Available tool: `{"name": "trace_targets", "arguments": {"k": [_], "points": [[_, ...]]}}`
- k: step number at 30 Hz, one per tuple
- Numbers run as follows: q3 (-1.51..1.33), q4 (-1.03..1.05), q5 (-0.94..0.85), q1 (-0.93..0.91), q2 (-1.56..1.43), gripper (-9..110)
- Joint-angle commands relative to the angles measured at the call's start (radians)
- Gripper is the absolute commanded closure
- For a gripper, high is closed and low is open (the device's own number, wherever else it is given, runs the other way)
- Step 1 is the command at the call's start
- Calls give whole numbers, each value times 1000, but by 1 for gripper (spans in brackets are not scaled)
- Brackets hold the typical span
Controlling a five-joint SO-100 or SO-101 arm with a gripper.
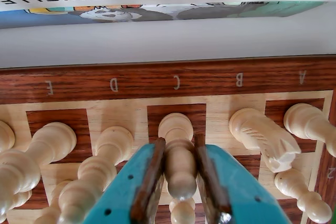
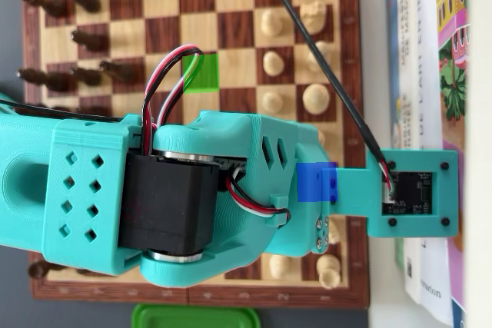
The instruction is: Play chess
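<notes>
Cream bishop (image 1: 178, 156) between claw (image 1: 178, 203) fingers

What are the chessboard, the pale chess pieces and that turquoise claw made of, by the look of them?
The chessboard looks like wood or wood veneer: visible grain, slight sheen. The pale piece held in the claw looks like light turned wood, smooth and matte, though plastic can't be ruled out. The claw's turquoise shells appear to be 3D-printed plastic, matte, with brownish, rusty-looking strips lining the fingers.
</notes>
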State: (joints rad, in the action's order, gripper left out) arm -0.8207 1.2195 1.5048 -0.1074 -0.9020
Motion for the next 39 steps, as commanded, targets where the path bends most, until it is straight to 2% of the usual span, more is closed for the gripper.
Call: {"name": "trace_targets", "arguments": {"k": [1, 9, 29, 34, 39], "points": [[49, 2, -8, -14, -17, 96], [43, 3, -8, -14, -38, 96], [-255, 18, 3, 12, -469, 96], [-360, 14, 6, 12, -595, 96], [-537, -77, 8, 55, -744, 96]]}}
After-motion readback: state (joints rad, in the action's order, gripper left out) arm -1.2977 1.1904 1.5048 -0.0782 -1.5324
